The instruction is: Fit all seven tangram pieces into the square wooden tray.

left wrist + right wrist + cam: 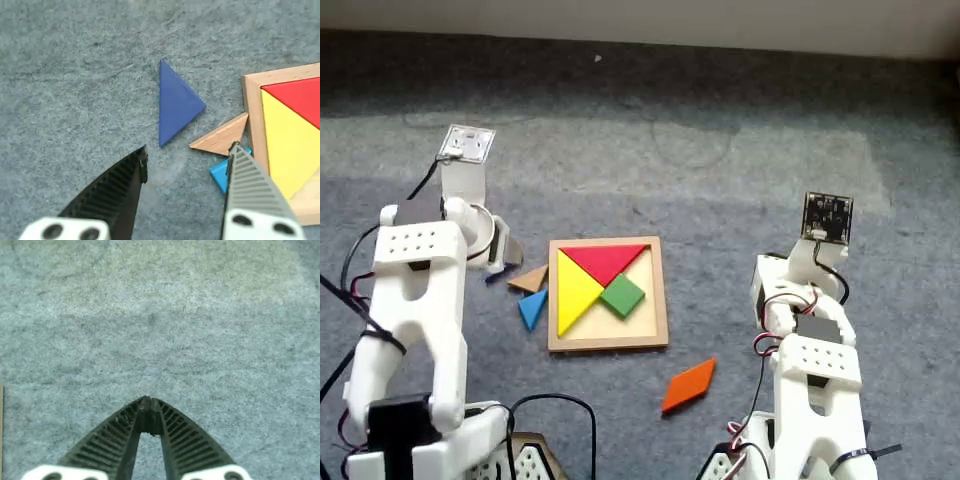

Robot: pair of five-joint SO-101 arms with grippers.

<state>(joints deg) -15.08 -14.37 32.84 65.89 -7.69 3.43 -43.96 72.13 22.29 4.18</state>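
Note:
The square wooden tray (607, 343) lies mid-table and holds a red triangle (603, 260), a yellow triangle (575, 290) and a green square (622, 295). Just off its left rim lie a tan triangle (530, 279) and a light blue triangle (532, 308). An orange parallelogram (689, 385) rests on the carpet in front of the tray. My left gripper (189, 155) stands open over the carpet, close to a dark blue triangle (177, 102), the tan triangle (222, 140) and the light blue triangle (220, 174). My right gripper (148, 401) is shut and holds nothing, above bare carpet.
Grey carpet covers the table. The left arm (415, 290) stands left of the tray and the right arm (810, 330) to its right. The tray rim (252, 120) lies beside the left gripper's pale finger (250, 185).

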